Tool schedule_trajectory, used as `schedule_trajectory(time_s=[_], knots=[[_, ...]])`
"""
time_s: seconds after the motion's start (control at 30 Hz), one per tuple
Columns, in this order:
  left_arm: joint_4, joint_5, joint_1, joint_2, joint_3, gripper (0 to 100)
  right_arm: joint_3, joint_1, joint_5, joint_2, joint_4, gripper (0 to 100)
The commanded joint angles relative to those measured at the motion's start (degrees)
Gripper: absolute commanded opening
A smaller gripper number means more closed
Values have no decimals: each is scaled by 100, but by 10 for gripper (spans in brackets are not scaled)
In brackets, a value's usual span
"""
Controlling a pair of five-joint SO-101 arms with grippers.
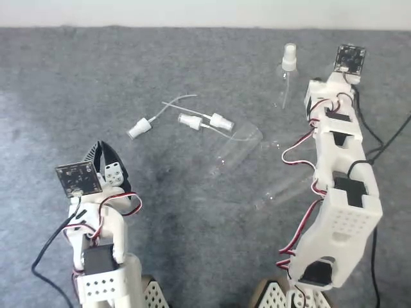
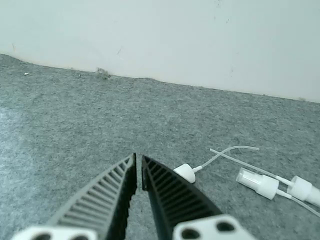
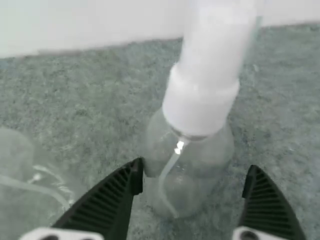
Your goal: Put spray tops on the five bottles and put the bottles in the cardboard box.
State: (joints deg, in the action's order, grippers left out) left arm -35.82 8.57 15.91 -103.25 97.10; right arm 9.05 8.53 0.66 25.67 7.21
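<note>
1. My right gripper (image 3: 192, 176) is spread wide, and the upright bottle (image 3: 197, 155) stands between its fingers. I see no contact on either side, so it holds nothing.
2. The bottle's long axis is vertical and its spray top (image 3: 210, 85) is already seated. It stands at the far edge of the mat (image 1: 58, 90), just beside the right arm's tip, so that arm is much the nearer.
3. My left gripper (image 2: 138, 161) is all but closed and empty, with a loose spray top (image 2: 186, 173) lying just beyond its tips, off to one side.
4. Mid-mat lie two further tops (image 1: 189, 120) and two clear bottles (image 1: 239, 149) on their sides. I judge that none of them obstructs the right arm's grasp.
</note>
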Motion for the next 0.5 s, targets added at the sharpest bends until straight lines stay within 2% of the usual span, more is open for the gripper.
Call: schedule_trajectory(time_s=[0.0, 0.47], knots=[[-35, -62, 0, -97, -57, 12, -105, -101, 62, -716, 321, 289], [-35, -62, 0, -97, -57, 12, -105, -259, 70, -1631, 1824, 290]])
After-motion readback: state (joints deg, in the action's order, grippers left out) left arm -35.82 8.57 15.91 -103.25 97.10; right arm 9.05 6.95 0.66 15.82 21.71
